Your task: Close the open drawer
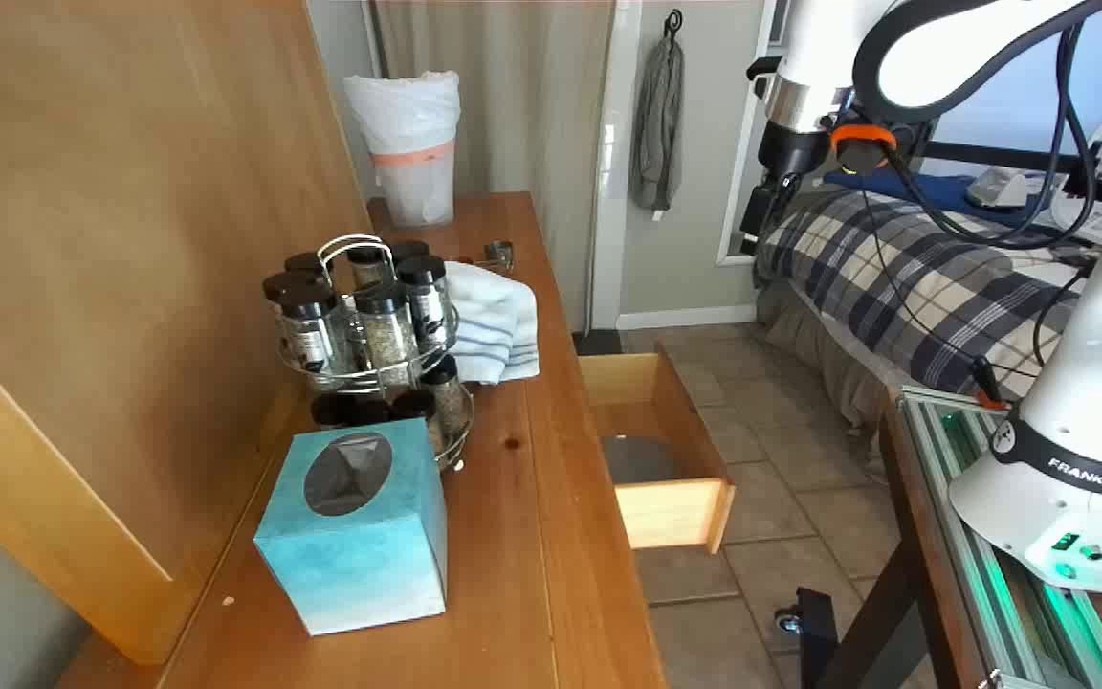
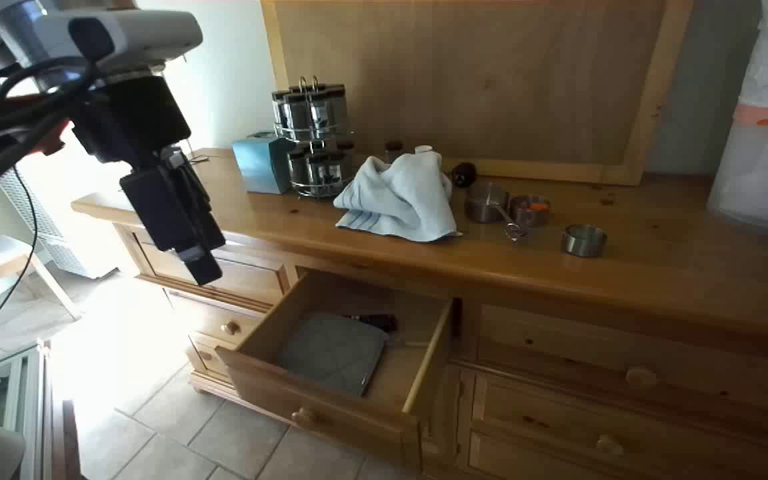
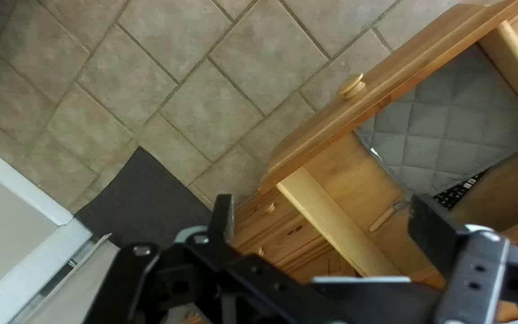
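Wrist view shows the hand [image 3: 322,218] spread wide, pointing down, well apart from the pulled-out drawer [image 3: 319,139].

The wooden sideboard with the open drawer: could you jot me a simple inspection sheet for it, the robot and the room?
Surface: sideboard top, knotty brown wood.
Job's things: drawer pulled open, with a grey quilted pad inside.
Clutter: tissue box, spice-jar rack, striped cloth, metal cups and lined bin on the top.
End effector: open, nothing seen in its grip, not touching the drawer.
Cables: black cables hang in loops by the arm; none seen touching the drawer.
Surroundings: tiled floor, plaid-covered bed.
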`<action>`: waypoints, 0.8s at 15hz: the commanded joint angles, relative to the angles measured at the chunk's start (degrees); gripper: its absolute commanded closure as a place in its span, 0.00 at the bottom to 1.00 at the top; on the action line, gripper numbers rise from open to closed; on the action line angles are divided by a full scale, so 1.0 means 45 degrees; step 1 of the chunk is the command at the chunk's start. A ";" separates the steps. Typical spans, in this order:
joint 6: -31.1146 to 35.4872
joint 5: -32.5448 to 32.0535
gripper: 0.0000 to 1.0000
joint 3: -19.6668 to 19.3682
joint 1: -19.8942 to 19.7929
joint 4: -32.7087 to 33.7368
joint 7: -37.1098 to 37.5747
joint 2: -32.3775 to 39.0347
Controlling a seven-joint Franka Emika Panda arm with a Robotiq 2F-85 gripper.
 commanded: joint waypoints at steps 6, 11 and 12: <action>0.0019 -0.0233 0.00 0.0049 0.0065 0.0024 -0.0189 0.0183; 0.0609 -0.1615 0.00 0.0258 0.0400 -0.0015 -0.1529 0.1599; 0.0929 -0.1798 0.00 0.0183 0.0525 -0.0033 -0.1902 0.1972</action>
